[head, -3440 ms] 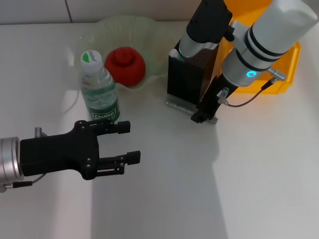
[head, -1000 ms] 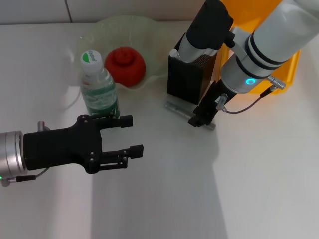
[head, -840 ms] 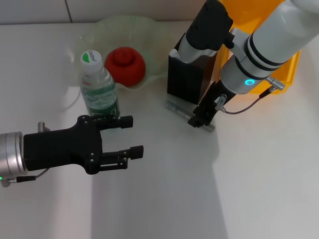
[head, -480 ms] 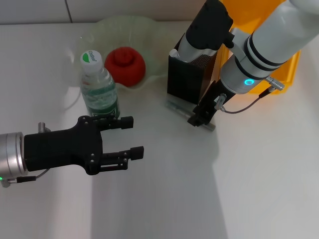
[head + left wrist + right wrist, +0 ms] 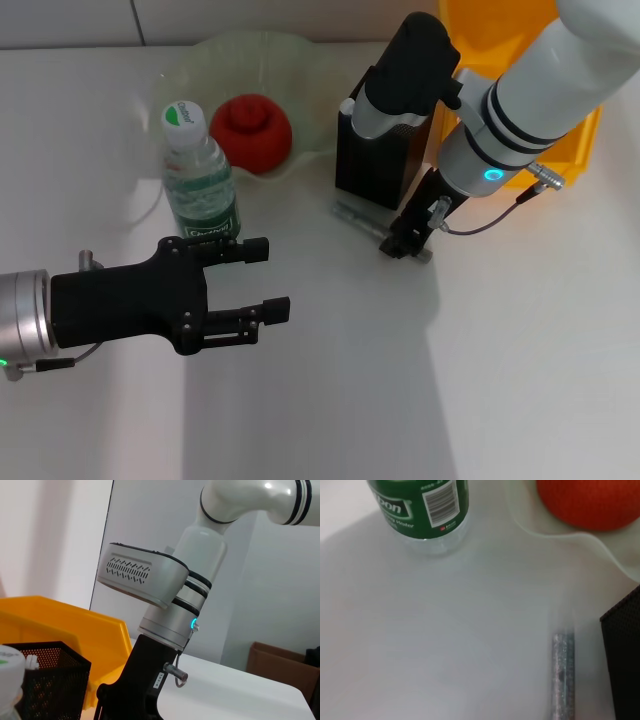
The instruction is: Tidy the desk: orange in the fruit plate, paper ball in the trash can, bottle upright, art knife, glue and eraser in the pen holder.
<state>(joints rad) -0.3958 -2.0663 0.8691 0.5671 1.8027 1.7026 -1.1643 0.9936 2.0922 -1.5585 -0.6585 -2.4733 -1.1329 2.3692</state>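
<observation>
A silver art knife (image 5: 358,217) lies flat on the desk at the foot of the black mesh pen holder (image 5: 372,170); it also shows in the right wrist view (image 5: 563,672). My right gripper (image 5: 404,238) hangs low over the knife's right end. The green-labelled bottle (image 5: 200,185) stands upright. The orange (image 5: 250,130) lies in the pale fruit plate (image 5: 300,60). My left gripper (image 5: 268,277) is open and empty, in front of the bottle. Something white (image 5: 347,104) sticks out of the pen holder. No paper ball, glue or eraser can be made out.
A yellow bin (image 5: 572,150) stands behind my right arm, at the back right. The right wrist view shows the bottle (image 5: 420,505), the orange (image 5: 590,500) and the pen holder's corner (image 5: 626,655). The left wrist view shows the pen holder (image 5: 45,680) and the bin (image 5: 75,630).
My right wrist has shifted a little to the left and lower over the pen holder, its gripper staying at the knife. My left gripper has drifted slightly to the right.
</observation>
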